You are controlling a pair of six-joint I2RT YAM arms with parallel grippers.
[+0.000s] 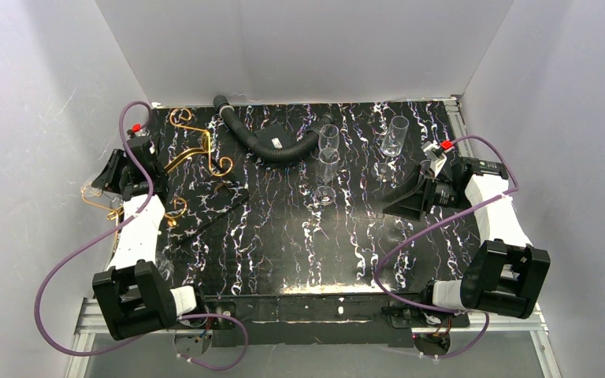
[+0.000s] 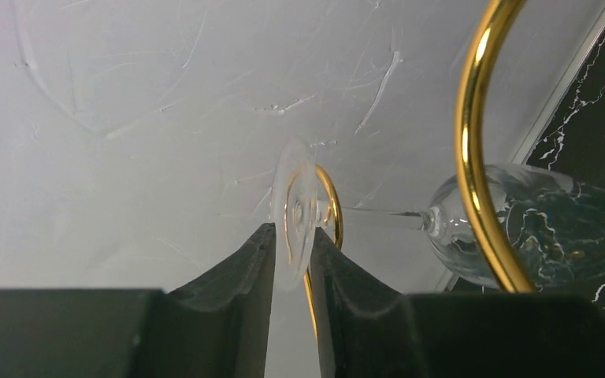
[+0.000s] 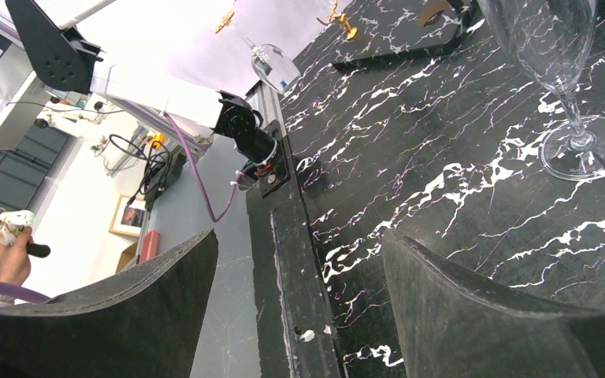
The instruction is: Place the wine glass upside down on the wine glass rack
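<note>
the left jaws are clamped on the flat foot of the wine glass (image 2: pixel 567 236), which hangs upside down at the wall-side end of the rack (image 2: pixel 469 157). a small gold loop sits just behind the foot and a larger curved wire crosses the bowl, probably so the foot can catch on the wire and the bowl hang mouth down. room is tight there, with the side wall (image 2: pixel 126 118) close behind the rack, so i judge any move must follow the gap between wires, while the right jaws stand wide apart over bare bench (image 3: pixel 441 157), well away from the rack.
</note>
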